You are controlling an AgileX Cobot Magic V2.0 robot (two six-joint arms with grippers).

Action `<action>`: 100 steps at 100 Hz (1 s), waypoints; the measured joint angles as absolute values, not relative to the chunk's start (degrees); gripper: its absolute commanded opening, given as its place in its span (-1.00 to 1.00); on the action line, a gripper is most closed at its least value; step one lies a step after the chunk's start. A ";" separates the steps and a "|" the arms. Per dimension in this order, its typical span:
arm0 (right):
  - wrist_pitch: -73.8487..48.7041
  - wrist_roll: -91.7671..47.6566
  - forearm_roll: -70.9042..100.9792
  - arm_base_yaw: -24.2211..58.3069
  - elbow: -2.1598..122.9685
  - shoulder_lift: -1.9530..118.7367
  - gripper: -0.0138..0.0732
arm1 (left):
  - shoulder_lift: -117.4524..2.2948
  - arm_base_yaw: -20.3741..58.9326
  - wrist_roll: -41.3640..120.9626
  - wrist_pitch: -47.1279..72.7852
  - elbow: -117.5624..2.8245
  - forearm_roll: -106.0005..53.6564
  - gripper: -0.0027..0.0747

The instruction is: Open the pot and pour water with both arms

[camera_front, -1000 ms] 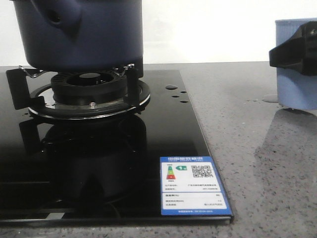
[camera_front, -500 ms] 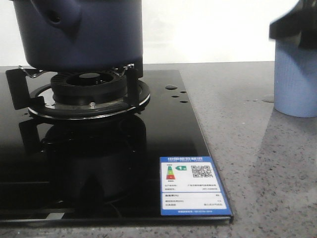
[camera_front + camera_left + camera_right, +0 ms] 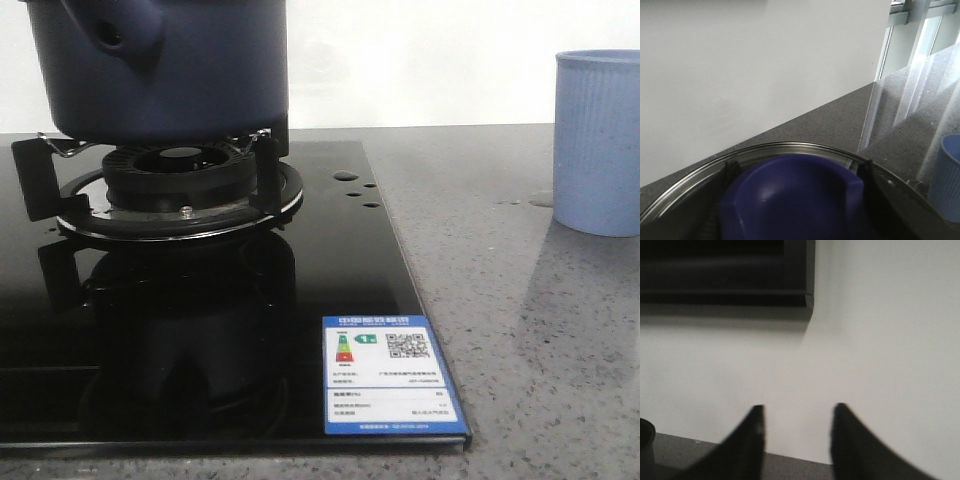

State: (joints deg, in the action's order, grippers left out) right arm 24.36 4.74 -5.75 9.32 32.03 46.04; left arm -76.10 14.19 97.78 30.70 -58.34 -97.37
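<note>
Left gripper is hard to read: its wrist view shows a blue knob [image 3: 790, 200] ringed by a steel rim, probably the lid, right at the bottom where the fingers are, but the fingers themselves are only dark blurs on both sides of it, so I cannot tell whether it grips the knob or only hangs over it. Right gripper [image 3: 796, 440] has its fingers spread with nothing between them, facing a pale wall, away from everything.

Pot [image 3: 160, 65] sits on the burner [image 3: 180, 185] of the black hob [image 3: 200, 330], handle toward the camera. Cup [image 3: 598, 140] stands well apart to the right on the grey counter [image 3: 520, 300].

Putting the lid back looks like the step in hand. To do it well, the left should be squarely closed on the knob while lowering, and come straight down so the rim settles without dragging the pot on its supports. The right has already set the cup down and need not reach for it again.
</note>
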 measured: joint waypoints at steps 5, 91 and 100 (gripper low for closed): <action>23.56 4.74 -5.75 9.32 32.13 44.04 -0.81 | -76.99 14.19 98.20 30.09 -58.34 -98.25 -0.29; 17.25 4.85 -5.75 9.32 32.13 37.43 -0.81 | -84.55 14.19 103.06 34.95 -62.38 -99.41 -0.24; 16.04 4.85 -5.75 9.32 32.13 37.43 -0.81 | -84.55 14.19 103.06 35.08 -62.38 -99.17 0.09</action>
